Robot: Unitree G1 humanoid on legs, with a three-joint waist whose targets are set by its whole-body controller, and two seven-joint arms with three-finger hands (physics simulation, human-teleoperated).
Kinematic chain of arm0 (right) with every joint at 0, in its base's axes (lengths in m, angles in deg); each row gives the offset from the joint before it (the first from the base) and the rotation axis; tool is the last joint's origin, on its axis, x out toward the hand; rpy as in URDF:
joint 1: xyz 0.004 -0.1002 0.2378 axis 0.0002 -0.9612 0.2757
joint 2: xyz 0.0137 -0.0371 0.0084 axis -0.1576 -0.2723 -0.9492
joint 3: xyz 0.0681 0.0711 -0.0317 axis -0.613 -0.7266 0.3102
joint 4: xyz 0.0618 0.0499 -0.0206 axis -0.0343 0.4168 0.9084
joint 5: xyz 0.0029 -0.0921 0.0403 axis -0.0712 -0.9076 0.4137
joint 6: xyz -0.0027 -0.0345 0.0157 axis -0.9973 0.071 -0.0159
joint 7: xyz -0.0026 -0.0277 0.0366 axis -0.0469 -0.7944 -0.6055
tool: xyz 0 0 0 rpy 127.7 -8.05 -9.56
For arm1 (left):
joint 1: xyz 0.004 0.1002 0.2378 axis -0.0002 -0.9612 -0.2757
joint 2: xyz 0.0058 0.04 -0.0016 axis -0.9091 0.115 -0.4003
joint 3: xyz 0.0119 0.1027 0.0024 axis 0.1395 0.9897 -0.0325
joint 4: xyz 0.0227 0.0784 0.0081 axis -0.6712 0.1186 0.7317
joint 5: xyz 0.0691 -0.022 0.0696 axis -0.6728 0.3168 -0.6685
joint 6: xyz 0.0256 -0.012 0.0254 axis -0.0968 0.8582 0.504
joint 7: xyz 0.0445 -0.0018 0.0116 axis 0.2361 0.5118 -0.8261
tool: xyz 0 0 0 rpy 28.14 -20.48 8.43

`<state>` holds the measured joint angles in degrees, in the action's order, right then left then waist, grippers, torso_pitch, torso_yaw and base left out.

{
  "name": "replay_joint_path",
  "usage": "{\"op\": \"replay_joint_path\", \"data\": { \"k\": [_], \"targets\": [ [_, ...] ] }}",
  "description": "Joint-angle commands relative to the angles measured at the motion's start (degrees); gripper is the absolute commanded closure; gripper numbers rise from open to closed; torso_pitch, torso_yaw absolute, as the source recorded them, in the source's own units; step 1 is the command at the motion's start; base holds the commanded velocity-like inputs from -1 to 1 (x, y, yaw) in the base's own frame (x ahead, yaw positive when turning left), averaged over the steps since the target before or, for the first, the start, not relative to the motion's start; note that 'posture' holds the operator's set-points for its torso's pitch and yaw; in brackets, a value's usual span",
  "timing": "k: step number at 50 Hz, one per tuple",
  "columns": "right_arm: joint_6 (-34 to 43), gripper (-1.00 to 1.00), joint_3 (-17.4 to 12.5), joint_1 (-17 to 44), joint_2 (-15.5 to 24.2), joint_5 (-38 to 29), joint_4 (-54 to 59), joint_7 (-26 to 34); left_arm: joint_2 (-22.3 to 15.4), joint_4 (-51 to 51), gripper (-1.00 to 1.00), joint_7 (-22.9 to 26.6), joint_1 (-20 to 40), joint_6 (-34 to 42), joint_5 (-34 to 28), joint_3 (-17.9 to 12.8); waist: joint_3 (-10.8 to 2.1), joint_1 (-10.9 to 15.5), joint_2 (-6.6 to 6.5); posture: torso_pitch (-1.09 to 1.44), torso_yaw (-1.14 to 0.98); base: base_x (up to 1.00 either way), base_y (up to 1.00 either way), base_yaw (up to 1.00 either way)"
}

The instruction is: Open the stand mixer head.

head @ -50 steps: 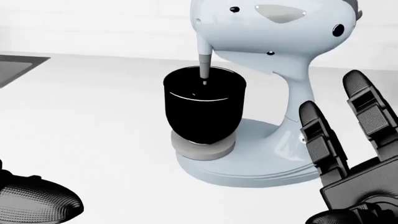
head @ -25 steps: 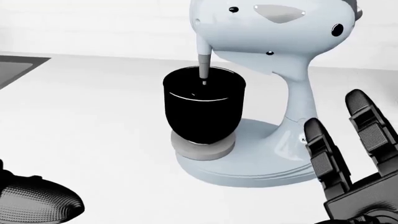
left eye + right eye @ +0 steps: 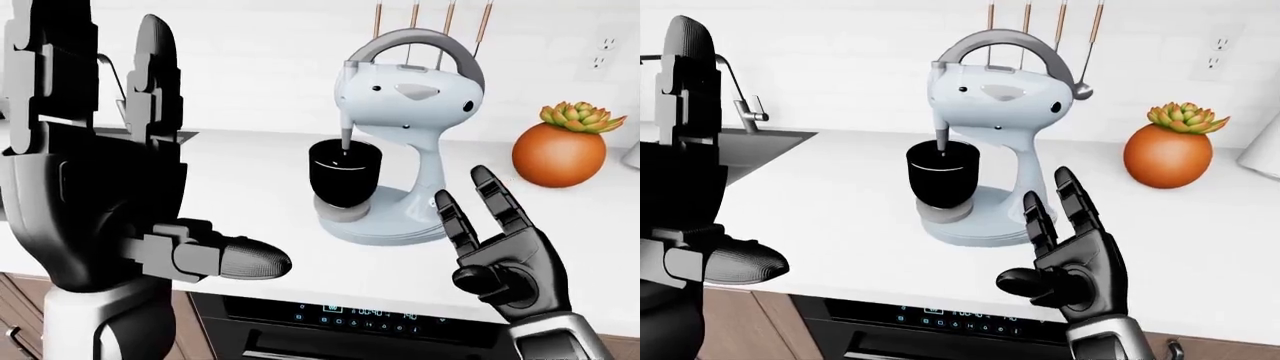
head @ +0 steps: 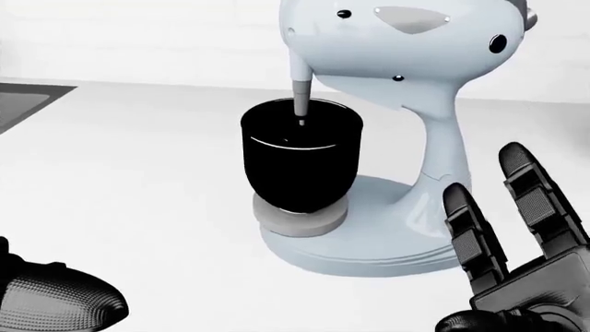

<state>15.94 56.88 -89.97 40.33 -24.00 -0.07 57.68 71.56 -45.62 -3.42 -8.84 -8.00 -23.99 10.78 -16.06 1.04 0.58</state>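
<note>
Left-eye view: stand mixer (image 3: 405, 142) upright on white counter (image 3: 250, 187), head (image 3: 410, 94) down, beater shaft inside black bowl (image 3: 345, 174). Left hand (image 3: 95, 172) raised large at view's left, fingers spread, holding nothing. Right hand (image 3: 500, 251) at lower right, fingers extended, empty, apart from mixer. Orange pot with succulent (image 3: 560, 150) at right.

Head view: close on mixer; head (image 4: 406, 41) at top of view, base (image 4: 369, 242) below. Right hand's fingers (image 4: 470, 232) just beside the base, not touching.

Right-eye view: sink faucet (image 3: 740, 97) at left.

Recommended: raise right hand toward the head's underside or handle arch, lift upward about the hinge, avoid pushing bowl or base.
</note>
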Motion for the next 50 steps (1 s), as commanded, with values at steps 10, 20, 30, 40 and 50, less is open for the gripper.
{"op": "replay_joint_path", "data": {
  "k": [10, 20, 30, 40, 50],
  "targets": [
    [-1.41, -1.0, 0.05, 0.63, -0.53, -2.68, 0.72, 2.54, -0.05, -0.41, -1.0, 0.11, 0.97, -0.84, -0.27, -0.2, 0.14, 0.07, -0.11, -0.38, 0.0, 0.0, 0.0, 0.0],
    [-1.46, -1.0, 0.31, 1.66, -0.78, -4.15, 2.35, 2.75, 0.42, -0.41, -1.0, 0.46, 0.8, -0.76, -0.64, -0.09, 0.1, 0.07, -0.18, -0.38, 0.0, 0.0, 0.0, 0.0],
    [-1.75, -1.0, 0.76, 1.7, -1.05, -5.57, 3.65, 3.52, 0.57, -0.41, -1.0, 0.7, 0.77, -0.73, -0.83, -0.16, 0.09, 0.1, -0.18, -0.38, 0.0, 0.0, 0.0, 0.0],
    [-2.1, -1.0, 0.81, 2.0, -1.18, -6.76, 4.73, 4.19, 0.14, -0.41, -1.0, 0.38, 0.76, -0.84, -0.42, -0.33, 0.08, 0.09, -0.22, -0.38, 0.0, 0.0, 0.0, 0.0],
    [-2.31, -1.0, 0.86, 2.38, -1.3, -7.61, 5.44, 4.71, 0.13, -0.41, -1.0, 0.42, 0.71, -0.87, -0.45, -0.36, 0.09, 0.11, -0.26, -0.38, 0.0, 0.0, 0.0, 0.0]
  ]
}}
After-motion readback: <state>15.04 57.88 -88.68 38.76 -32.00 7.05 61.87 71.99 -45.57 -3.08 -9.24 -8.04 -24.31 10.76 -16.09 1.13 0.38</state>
